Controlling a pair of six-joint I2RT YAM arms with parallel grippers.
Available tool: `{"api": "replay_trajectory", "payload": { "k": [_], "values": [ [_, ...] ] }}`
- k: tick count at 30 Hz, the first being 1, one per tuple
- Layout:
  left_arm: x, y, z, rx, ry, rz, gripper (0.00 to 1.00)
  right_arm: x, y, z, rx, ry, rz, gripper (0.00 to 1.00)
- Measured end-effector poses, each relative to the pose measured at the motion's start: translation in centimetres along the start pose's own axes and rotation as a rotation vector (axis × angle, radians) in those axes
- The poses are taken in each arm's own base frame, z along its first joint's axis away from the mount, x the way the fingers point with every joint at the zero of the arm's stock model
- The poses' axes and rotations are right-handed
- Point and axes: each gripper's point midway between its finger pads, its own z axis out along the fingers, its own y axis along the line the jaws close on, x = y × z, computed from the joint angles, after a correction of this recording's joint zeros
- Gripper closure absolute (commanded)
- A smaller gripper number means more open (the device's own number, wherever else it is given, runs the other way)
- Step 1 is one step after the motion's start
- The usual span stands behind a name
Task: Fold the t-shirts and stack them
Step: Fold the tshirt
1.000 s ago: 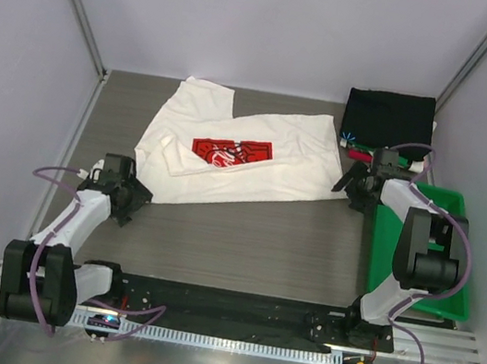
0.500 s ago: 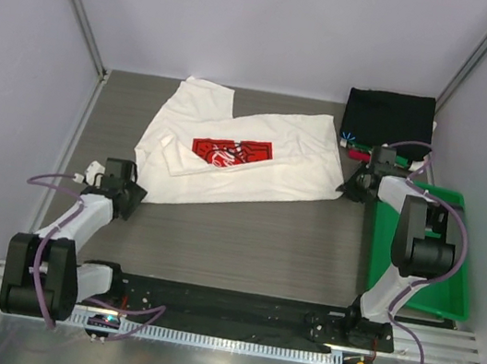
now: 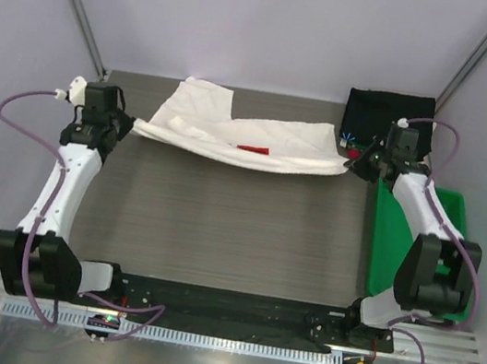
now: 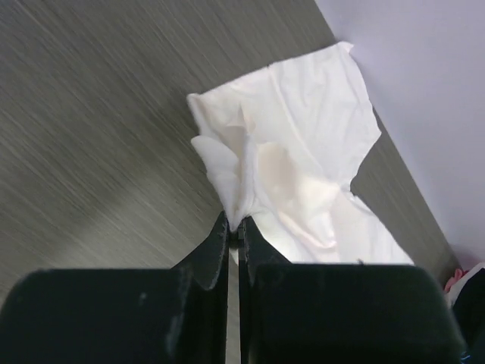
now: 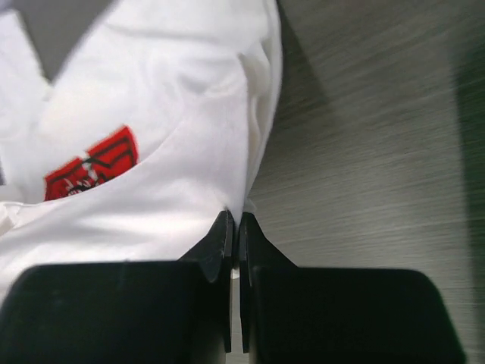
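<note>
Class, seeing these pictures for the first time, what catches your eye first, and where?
A white t-shirt stretches across the far half of the table, pinched at its ends by the left pincer and the right pincer. A sliver of its red print shows at the middle. A folded black t-shirt lies in the far right corner, beyond a green tray.

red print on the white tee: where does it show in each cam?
Top external: the red print is a thin sliver at the middle of the white t-shirt.
Left wrist: not in it; only plain white cloth above the left gripper.
Right wrist: left of centre, up-left of the right gripper.
Shared landmark: the white t-shirt, seen in all three.
</note>
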Motion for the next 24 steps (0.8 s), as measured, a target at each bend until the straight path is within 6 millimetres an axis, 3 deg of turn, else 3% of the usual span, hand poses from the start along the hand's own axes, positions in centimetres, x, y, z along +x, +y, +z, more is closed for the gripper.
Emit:
{"api": "replay_trajectory", "payload": {
  "k": [2,5,7,9,12,14,18,20,21,22,24],
  "values": [
    [-2.1,-0.2,-2.1,0.017,-0.043,0.008,1.0,-0.7,1.2,-3.1,-0.047,-0.073,-0.015,0.99],
    [-1.7,3.0,-4.3,-0.018,-0.05,0.007,1.0,1.5,0.7,-6.4,-0.077,-0.115,-0.019,0.99],
    [0.4,6.7,-5.3,-0.076,-0.017,0.003,0.98,4.5,-1.0,-6.8,-0.064,-0.08,0.001,0.99],
    [3.1,10.7,-5.7,-0.144,0.032,-0.008,0.97,8.1,-3.3,-6.0,-0.031,-0.014,0.03,0.99],
    [6.8,15.5,-5.8,-0.236,0.113,-0.058,0.97,14.2,-7.1,-5.1,0.052,0.126,0.093,0.99],
    [8.7,18.1,-6.2,-0.304,0.167,-0.1,0.95,16.8,-8.4,-5.3,0.081,0.184,0.127,0.97],
    [9.1,18.7,-7.8,-0.322,0.171,-0.16,0.83,18.0,-8.3,-6.5,0.054,0.168,0.172,0.85],
    [8.5,18.3,-8.7,-0.305,0.153,-0.169,0.59,18.1,-7.9,-7.1,0.024,0.142,0.185,0.64],
    [8.1,17.9,-9.3,-0.294,0.139,-0.182,0.42,18.1,-7.7,-7.4,0.009,0.13,0.193,0.54],
    [7.8,17.7,-9.9,-0.287,0.129,-0.186,0.38,18.2,-7.6,-7.7,0.0,0.122,0.202,0.41],
    [7.0,17.3,-11.0,-0.275,0.108,-0.198,0.33,18.4,-7.4,-8.2,-0.02,0.11,0.214,0.32]
  ]
}}
